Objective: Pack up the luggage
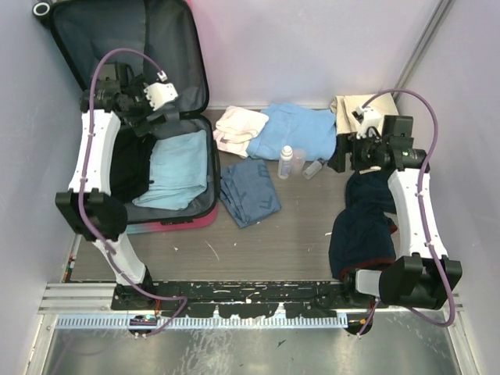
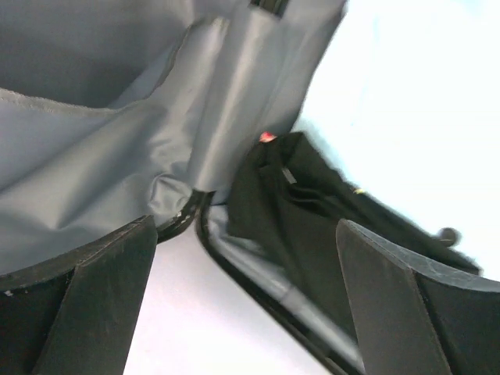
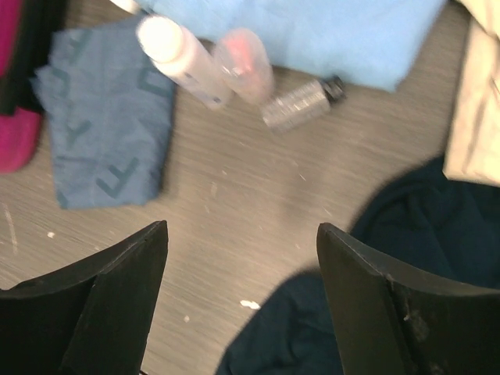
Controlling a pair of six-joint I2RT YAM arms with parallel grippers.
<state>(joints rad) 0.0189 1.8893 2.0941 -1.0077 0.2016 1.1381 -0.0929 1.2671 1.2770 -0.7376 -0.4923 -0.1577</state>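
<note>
The luggage [image 1: 101, 31] is lying open at the far left of the desk [image 1: 297, 234], its lid leaning up against the back wall and its lower half resting flat. A folded light blue cloth [image 1: 173, 176] and a black garment [image 1: 129, 168] are sitting side by side inside that lower half. The left arm is reaching forward from its base at the near edge, its white forearm running along the case's left side and its wrist bending over the hinge area. The left tool [image 2: 246, 226] is hanging there with its fingers spread wide and nothing between them, facing the grey lining and the black garment. Just right of the case a folded blue patterned cloth [image 1: 248, 191] is lying on the desk, with a white-capped bottle [image 1: 286, 162] and a small clear bottle [image 1: 312, 168] beyond it. A white towel [image 1: 238, 125] and a pale blue garment [image 1: 301, 129] are lying behind them. The right arm is folding up over a dark navy cloth [image 1: 363, 226], its wrist turning left. The right tool [image 3: 242, 230] is hovering open and empty above bare desk, near the bottles.
</note>
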